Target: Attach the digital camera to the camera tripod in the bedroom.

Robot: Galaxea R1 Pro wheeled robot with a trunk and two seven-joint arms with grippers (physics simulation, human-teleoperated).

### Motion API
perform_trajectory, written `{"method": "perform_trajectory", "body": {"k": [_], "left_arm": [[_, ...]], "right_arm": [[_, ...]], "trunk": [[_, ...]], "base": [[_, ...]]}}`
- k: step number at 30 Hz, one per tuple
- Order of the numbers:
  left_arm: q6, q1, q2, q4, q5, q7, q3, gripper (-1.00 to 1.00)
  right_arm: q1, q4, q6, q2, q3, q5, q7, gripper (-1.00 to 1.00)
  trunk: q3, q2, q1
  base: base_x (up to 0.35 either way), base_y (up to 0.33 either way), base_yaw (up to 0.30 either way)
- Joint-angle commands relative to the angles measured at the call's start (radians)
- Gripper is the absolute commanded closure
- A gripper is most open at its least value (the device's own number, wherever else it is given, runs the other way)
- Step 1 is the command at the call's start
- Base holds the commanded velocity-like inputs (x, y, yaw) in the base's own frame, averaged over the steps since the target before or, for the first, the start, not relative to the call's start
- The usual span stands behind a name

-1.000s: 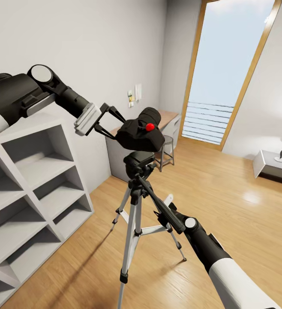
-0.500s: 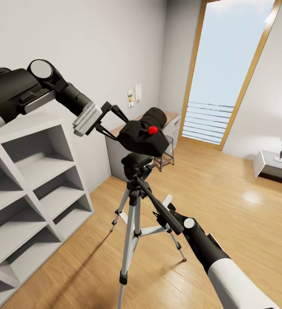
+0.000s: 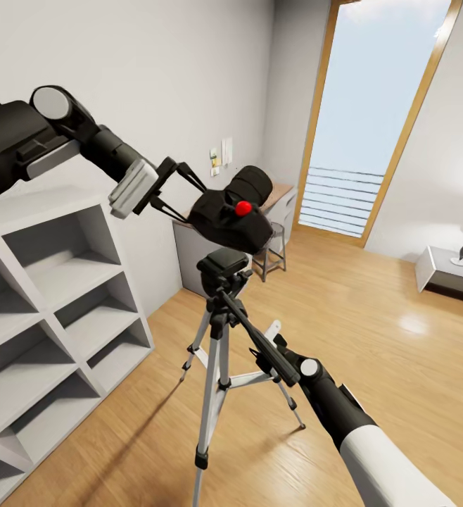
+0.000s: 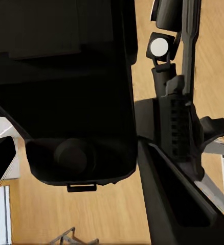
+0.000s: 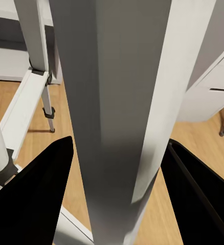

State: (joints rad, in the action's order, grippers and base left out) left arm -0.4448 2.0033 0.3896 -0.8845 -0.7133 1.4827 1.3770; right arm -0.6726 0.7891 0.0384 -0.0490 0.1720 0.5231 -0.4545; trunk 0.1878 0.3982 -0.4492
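The digital camera (image 3: 231, 215) hung just above the black head of the camera tripod (image 3: 222, 266), slightly off to the side away from the shelf and tilted, with its lens barrel pointing up and away toward the window (image 3: 379, 113) and its red button facing me. A thin gap seemed to show between the camera's underside and the mounting plate, so I would not call it seated; the fit looked to depend on the camera coming straight down and levelling out.

The left gripper (image 3: 189, 191) was the one doing that work. It reached in from the white cube shelf (image 3: 55, 296) side, its thin black fingers clenched on the rear of the camera body, which also loomed dark and close in the left wrist view (image 4: 76, 102).

The right gripper (image 3: 274, 355) sat lower, beside the long pan handle that slanted down from the tripod head. In its wrist view a grey tripod leg (image 5: 122, 102) stood between the two black fingers (image 5: 32, 194), which were spread to either side of it. I could not tell whether they pressed the metal or merely flanked it, so I won't say that claw was gripping

The tripod itself stood upright on the wood floor (image 3: 372, 331), legs splayed
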Motion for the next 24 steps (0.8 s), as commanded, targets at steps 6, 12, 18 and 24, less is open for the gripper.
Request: {"method": "perform_trajectory", "body": {"k": [6,12,18,24], "left_arm": [[-0.07,0.005,0.038,0.016,-0.01,-0.003,0.001,1.0],[-0.096,0.007,0.045,0.049,-0.01,-0.006,-0.006,1.0],[-0.144,-0.004,0.047,0.089,-0.008,-0.014,-0.005,-1.0],[-0.167,-0.024,0.045,0.105,-0.006,-0.022,-0.009,-1.0]], "right_arm": [[0.008,-0.052,0.005,-0.001,0.001,-0.073,-0.006,1.0],[0.011,-0.048,0.005,-0.002,0.001,-0.072,-0.006,1.0],[0.011,-0.047,0.005,-0.002,0.0,-0.072,-0.006,1.0],[0.011,-0.047,0.005,-0.002,0.0,-0.072,-0.006,1.0]], "trunk": [[0.002,0.002,-0.001],[0.002,0.002,-0.001],[0.002,0.002,-0.001],[0.002,0.002,-0.001]], "base": [[0.0,0.0,0.0],[0.0,0.0,0.0],[0.0,0.0,0.0],[0.0,0.0,0.0]]}}
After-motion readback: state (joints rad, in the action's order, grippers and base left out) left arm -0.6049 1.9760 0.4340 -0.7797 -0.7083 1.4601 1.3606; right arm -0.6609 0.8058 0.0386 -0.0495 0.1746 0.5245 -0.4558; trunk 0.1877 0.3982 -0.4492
